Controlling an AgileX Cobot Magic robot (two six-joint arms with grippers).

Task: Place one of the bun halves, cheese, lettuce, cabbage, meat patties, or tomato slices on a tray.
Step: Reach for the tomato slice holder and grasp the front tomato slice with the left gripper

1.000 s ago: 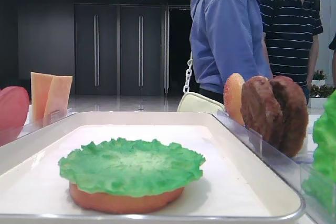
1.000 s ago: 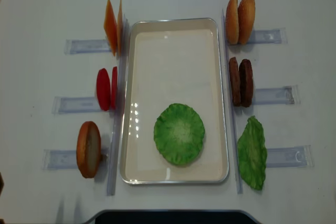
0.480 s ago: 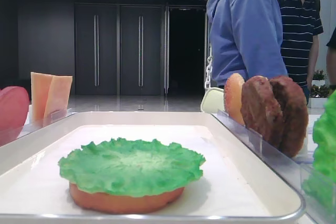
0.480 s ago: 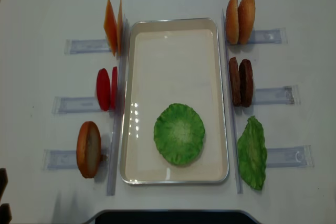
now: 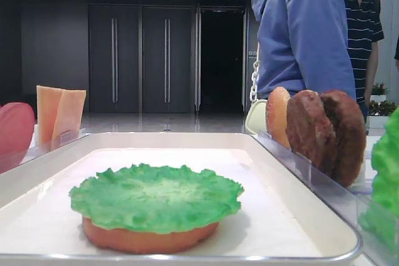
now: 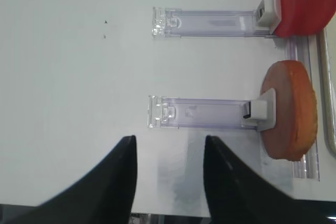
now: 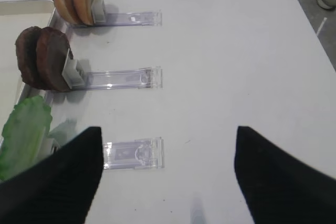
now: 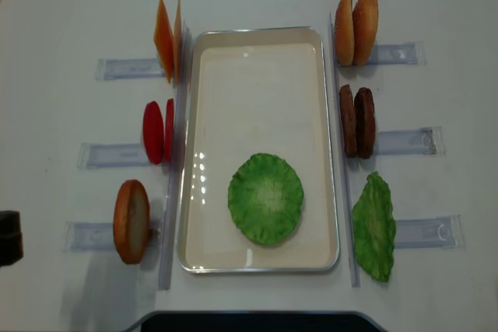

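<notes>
My left hand [image 6: 169,174] hung spread and holding nothing over the bare worktop [image 8: 62,114], near the left edge, just left of the lone bun half [image 8: 131,221] propped on its clear holder [image 6: 202,112]. My right hand [image 7: 167,174] was spread wide too, gripping nothing, above the worktop right of the spare lettuce leaf [image 8: 373,227]. On the tray [image 8: 257,266], toward its near end, a lettuce leaf [image 8: 265,197] lay flat on a bun half [image 5: 149,239]. The tomato slices [image 8: 158,131] stood left of the tray, the meat patties [image 8: 356,122] right of it.
</notes>
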